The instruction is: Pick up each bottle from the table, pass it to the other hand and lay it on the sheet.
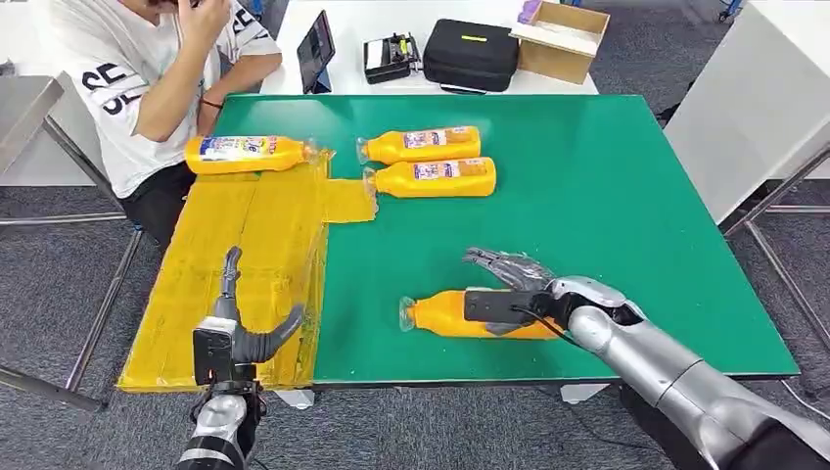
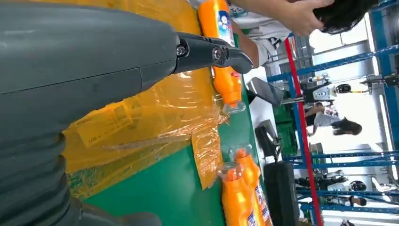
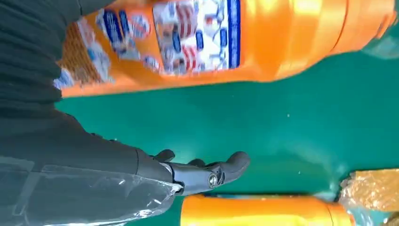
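Four orange bottles lie on their sides. One bottle (image 1: 245,154) (image 2: 222,56) rests at the far end of the yellow sheet (image 1: 245,264) (image 2: 141,117). Two more bottles (image 1: 421,145) (image 1: 436,177) (image 2: 244,193) lie side by side on the green table beyond the sheet's corner. The fourth bottle (image 1: 445,315) (image 3: 226,42) lies near the front edge. My right hand (image 1: 514,284) (image 3: 202,174) hovers at its thick end with its fingers spread, not gripping it. My left hand (image 1: 240,333) (image 2: 94,70) is over the near end of the sheet, fingers apart, holding nothing.
A person (image 1: 147,78) sits at the table's far left corner, close to the sheet. Behind the green table (image 1: 607,196), a white table holds a tablet (image 1: 316,51), a black case (image 1: 470,54) and a cardboard box (image 1: 560,37). A grey table (image 1: 24,108) stands left.
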`<state>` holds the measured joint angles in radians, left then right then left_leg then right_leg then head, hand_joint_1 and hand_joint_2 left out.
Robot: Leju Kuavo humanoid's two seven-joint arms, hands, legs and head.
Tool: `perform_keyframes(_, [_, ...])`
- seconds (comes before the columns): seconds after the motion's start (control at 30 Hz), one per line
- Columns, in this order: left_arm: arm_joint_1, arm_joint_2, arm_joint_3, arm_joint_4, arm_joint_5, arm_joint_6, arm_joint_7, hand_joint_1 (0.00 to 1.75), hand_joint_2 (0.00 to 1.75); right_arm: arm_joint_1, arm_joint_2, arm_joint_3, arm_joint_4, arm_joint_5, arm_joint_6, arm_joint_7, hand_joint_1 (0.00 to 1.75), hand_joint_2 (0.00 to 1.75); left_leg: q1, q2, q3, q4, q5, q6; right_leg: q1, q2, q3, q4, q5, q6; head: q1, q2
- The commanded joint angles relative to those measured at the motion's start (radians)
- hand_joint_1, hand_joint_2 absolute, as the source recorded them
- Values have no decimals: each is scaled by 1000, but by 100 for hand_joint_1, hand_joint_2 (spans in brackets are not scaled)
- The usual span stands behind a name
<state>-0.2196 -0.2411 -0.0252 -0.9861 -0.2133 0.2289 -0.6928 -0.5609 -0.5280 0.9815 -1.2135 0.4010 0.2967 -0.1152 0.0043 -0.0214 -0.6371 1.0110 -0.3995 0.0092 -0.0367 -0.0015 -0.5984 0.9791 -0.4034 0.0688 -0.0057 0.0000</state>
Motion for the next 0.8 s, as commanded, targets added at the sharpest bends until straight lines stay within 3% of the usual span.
perform_keyframes(0.03, [-19,7,-6,55,-4,2,5,0,175,-15,2,68,-11,13,-20,0,0,175,3,4,7,1,-4,-1,4,2,7,-2,-2,-7,0,0])
perform_keyframes(0.17, [-14,8,-8,53,-15,4,16,0,175,16,26,49,11,34,-42,-8,0,175,1,2,2,0,-1,0,1,1,3,-1,-1,-3,0,0])
perform_keyframes(0.37, [-22,8,-16,62,-19,-5,19,0,175,33,-8,58,-6,37,-21,-18,0,175,1,1,4,0,-2,-1,2,0,4,-1,-2,-4,0,0])
perform_keyframes(0.8, [-27,-5,-4,69,10,-22,11,0,175,49,-211,46,-216,-17,56,68,0,175,0,-1,1,1,-1,0,0,-2,2,0,-2,-3,0,0])
